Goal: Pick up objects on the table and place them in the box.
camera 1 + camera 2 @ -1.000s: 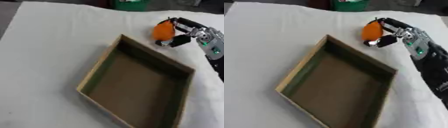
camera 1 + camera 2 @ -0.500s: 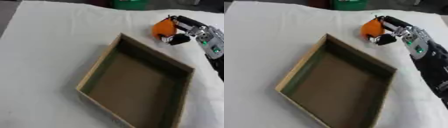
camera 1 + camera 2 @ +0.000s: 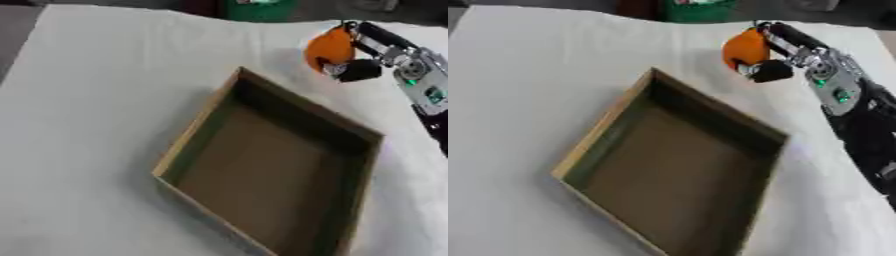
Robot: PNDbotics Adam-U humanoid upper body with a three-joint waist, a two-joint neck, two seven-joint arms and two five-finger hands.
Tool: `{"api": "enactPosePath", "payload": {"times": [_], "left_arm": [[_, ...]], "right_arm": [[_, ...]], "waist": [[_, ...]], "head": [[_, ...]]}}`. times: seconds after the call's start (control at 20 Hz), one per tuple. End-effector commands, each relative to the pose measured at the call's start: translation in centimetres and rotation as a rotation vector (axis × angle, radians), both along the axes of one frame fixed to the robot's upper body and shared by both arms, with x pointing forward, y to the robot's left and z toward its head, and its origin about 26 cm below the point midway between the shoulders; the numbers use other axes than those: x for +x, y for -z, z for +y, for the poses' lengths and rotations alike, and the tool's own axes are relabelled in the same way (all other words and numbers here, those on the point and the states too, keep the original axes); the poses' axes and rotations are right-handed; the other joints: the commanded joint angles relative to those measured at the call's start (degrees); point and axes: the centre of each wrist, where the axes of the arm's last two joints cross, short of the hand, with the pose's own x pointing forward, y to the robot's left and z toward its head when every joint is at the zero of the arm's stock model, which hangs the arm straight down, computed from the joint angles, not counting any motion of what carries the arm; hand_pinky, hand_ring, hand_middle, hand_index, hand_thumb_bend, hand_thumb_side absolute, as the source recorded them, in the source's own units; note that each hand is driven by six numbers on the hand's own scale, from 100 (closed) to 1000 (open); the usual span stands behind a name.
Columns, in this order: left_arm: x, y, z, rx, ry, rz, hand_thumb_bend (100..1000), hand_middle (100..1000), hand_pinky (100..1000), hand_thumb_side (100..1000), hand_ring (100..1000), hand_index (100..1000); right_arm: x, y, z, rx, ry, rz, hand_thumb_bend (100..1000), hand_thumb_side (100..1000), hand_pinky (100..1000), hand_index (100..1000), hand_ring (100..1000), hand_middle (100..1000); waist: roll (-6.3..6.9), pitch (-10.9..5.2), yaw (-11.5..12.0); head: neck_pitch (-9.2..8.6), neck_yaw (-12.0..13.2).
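- Holding an orange object (image 3: 744, 47), the right hand (image 3: 785, 50) has its fingers and thumb curled round it, beyond the far right corner of the box (image 3: 605, 130).
- Compared with a second ago, the orange object sits higher and looks raised off the white table cover (image 3: 96, 90); a faint shadow lies on the cloth below it. Contact with the cloth cannot be ruled out from these views.
- Judgement: the pick appears complete and the lift is the step now in hand.
- The box shows bare brown floor and dark inner walls, with nothing lying in it. It has kept its place on the cloth over the last second.
- The orange object is outside the box, near its far right wall but not yet over the opening.
- Judgement: the next move calls for a short carry toward the box centre, clearing the far wall before release.
- The left hand shows in neither view.
- A green item (image 3: 258, 7) stands at the far table edge, well apart from the box, untouched.
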Motion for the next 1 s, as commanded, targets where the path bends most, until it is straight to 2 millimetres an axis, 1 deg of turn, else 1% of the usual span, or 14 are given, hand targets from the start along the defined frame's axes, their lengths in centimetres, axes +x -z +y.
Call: {"api": "enactPosePath", "payload": {"times": [0.05,0.1,0.15,0.35,0.5,0.7,0.9,1.0], "left_arm": [[-0.4,-0.5,0.2,0.019,-0.004,-0.011,100,659,429,740,578,631],[-0.4,-0.4,0.3,0.019,-0.006,-0.007,100,659,428,740,578,631],[-0.5,-0.3,0.3,0.019,-0.008,-0.003,100,659,428,740,578,631],[-0.6,0.0,0.4,0.021,-0.012,0.009,100,658,428,740,579,632],[-0.7,0.1,0.5,0.023,-0.016,0.015,100,658,427,745,580,634],[-0.7,0.2,0.6,0.026,-0.019,0.017,100,658,426,740,580,635],[-0.7,0.1,0.8,0.021,-0.033,0.008,100,659,425,740,581,639],[-0.8,0.0,1.0,0.012,-0.048,0.000,100,659,424,737,580,641]], "right_arm": [[-1.8,-3.8,0.3,-0.011,-0.034,-0.096,100,398,790,736,735,597],[-2.2,-4.4,0.8,-0.003,-0.054,-0.109,100,500,790,737,734,598],[-2.6,-5.0,1.3,0.006,-0.074,-0.121,100,391,789,737,734,598],[-4.4,-7.4,4.0,0.023,-0.161,-0.164,100,393,781,737,733,601],[-6.2,-8.7,6.6,-0.013,-0.246,-0.191,100,393,762,729,738,603],[-8.5,-8.9,10.3,-0.105,-0.356,-0.207,100,398,747,725,743,607],[-10.5,-8.2,13.4,-0.201,-0.458,-0.192,100,412,740,725,751,614],[-11.4,-7.7,14.5,-0.255,-0.497,-0.176,100,421,736,725,754,616]], "waist": [[0.37,-2.34,-0.50],[0.53,-2.79,-0.80],[0.68,-3.20,-1.09],[1.25,-4.68,-2.21],[1.59,-5.71,-2.88],[1.81,-6.62,-3.30],[1.92,-7.18,-3.29],[1.81,-7.32,-3.19]], "head": [[1.42,0.36],[1.86,0.38],[2.19,0.44],[3.09,0.54],[3.57,0.56],[3.89,0.69],[4.47,0.84],[4.69,0.74]]}}
